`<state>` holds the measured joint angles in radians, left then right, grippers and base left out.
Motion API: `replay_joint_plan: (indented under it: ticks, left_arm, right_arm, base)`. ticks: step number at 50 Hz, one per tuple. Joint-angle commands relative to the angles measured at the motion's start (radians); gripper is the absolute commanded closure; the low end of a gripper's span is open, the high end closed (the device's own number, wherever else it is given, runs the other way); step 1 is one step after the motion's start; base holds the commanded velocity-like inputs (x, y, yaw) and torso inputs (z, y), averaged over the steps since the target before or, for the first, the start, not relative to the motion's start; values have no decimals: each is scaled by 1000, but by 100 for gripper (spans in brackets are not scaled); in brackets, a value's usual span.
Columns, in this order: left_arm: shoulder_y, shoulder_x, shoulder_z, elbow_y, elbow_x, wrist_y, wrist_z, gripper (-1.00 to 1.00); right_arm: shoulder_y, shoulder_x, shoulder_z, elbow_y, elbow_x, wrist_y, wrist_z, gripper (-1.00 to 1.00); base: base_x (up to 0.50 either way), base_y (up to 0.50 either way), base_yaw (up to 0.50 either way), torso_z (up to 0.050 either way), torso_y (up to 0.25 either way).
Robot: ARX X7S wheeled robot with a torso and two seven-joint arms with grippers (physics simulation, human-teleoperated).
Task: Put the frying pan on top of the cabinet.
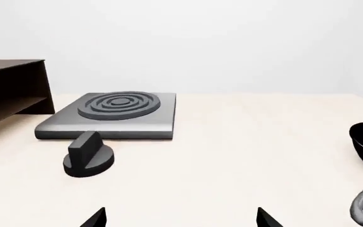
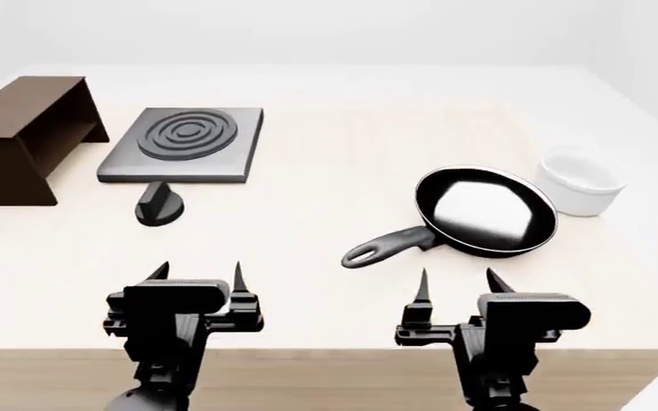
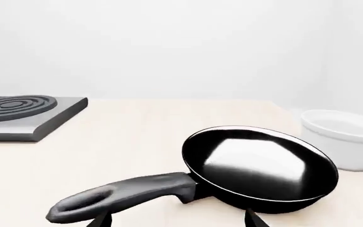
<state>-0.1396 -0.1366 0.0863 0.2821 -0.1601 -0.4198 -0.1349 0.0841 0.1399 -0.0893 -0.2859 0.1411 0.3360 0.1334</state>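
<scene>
Head view: both arms hang over the table's (image 2: pixel 341 154) near edge. Left gripper (image 2: pixel 198 274) near the near-left corner, fingers spread apart, nothing between them. Right gripper (image 2: pixel 457 281) toward the near-right, fingers likewise parted and empty, tips just short of the frying pan (image 2: pixel 486 211).

Frying pan sits flat on the table's right half, glossy inside up, black handle (image 2: pixel 384 246) pointing mostly left and slightly toward the near edge, ending about mid-table. White bowl (image 2: pixel 581 180) just beside the pan's rim on the right-edge side; can't tell if they touch.

Cabinet (image 2: pixel 23 128) stands at the far-left corner, flat top bare, open side facing the table's middle, inner shelf visible. Well apart from the pan. Grey stove plate (image 2: pixel 184 142) with concentric rings lies just beside the cabinet's open side, toward the far edge. Small black knob (image 2: pixel 161 205) on the table near the plate's near side, not touching it.

Right wrist view: pan close, handle nearest the fingertips (image 3: pixel 253 218), no contact visible. Left wrist view: knob (image 1: pixel 87 154) ahead of that gripper's tips (image 1: pixel 96 218), apart from them.
</scene>
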Motion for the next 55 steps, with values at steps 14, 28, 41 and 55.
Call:
replay_joint_plan:
  ticks: [14,28,41,55]
  left_arm:
    - [-33,-32,29,42,7,-69,-39,-100]
    - [-31,-39,34,39,-2,-61,-46,-100]
    - [-29,-45,39,34,-10,-55,-52,-100]
    - [-31,-53,48,34,-18,-55,-55,-100]
  right_arm:
    - [19,22,-8,-56,37,55,13,-100]
    - [18,29,-19,-52,36,46,27,-100]
    - [23,36,-24,-45,28,46,50,-100]
    - [22,64,112,-45,-63,55,238,-100]
  base:
    - [500,0,0,0,0]
    - [500,0,0,0,0]
    - [500,0,0,0,1]
    - [0,0,0,0,0]
